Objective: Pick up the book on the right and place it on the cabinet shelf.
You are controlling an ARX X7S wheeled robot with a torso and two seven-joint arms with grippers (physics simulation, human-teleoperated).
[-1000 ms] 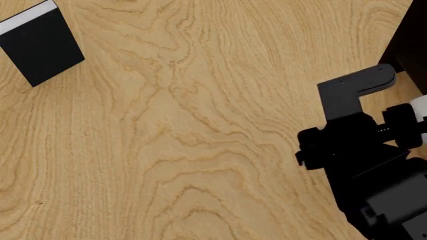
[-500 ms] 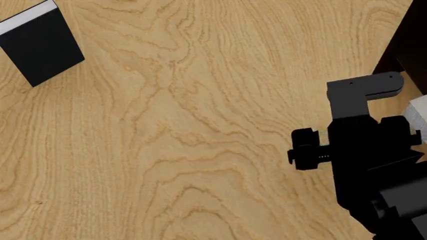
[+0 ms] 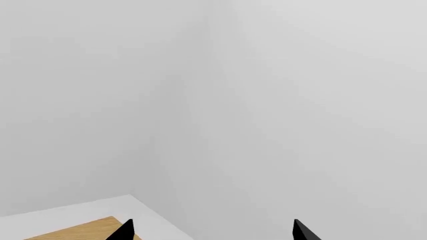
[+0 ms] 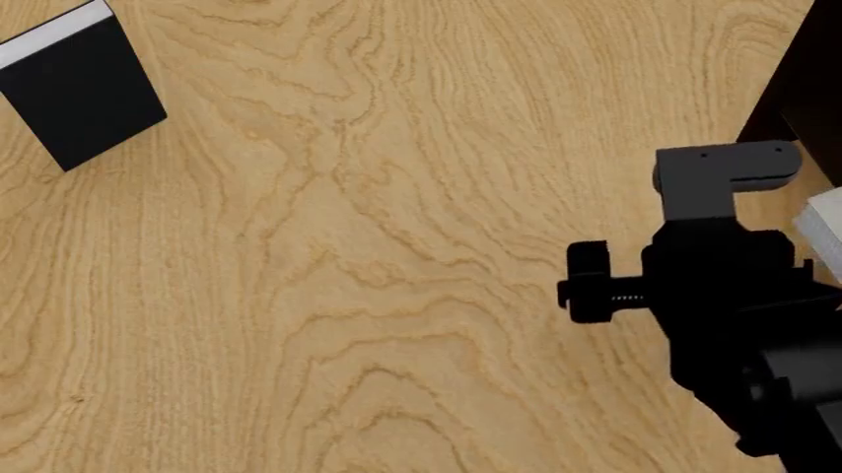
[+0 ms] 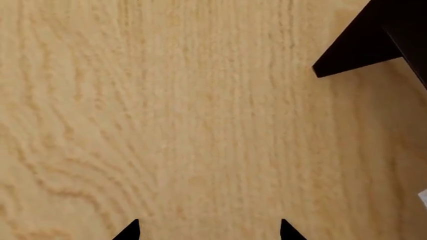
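A sliver of a light grey slab, which seems to be the book (image 4: 825, 229), shows at the right edge of the head view, mostly cut off by the frame and by my right arm (image 4: 721, 296). The almost black cabinet (image 4: 806, 69) stands at the far right; it also shows in the right wrist view (image 5: 373, 40). My right gripper (image 5: 208, 231) is open and empty over bare wood, pointing down at the table (image 5: 167, 110). My left gripper (image 3: 212, 232) is open and empty, facing white walls.
A black book (image 4: 82, 91) with a white page edge lies at the far left of the wooden table (image 4: 369, 256). A table corner (image 3: 80, 232) shows below the left gripper.
My right arm has turned at the wrist. Its side knob has swung left and its grey bracket has shifted right. The black book has not moved.
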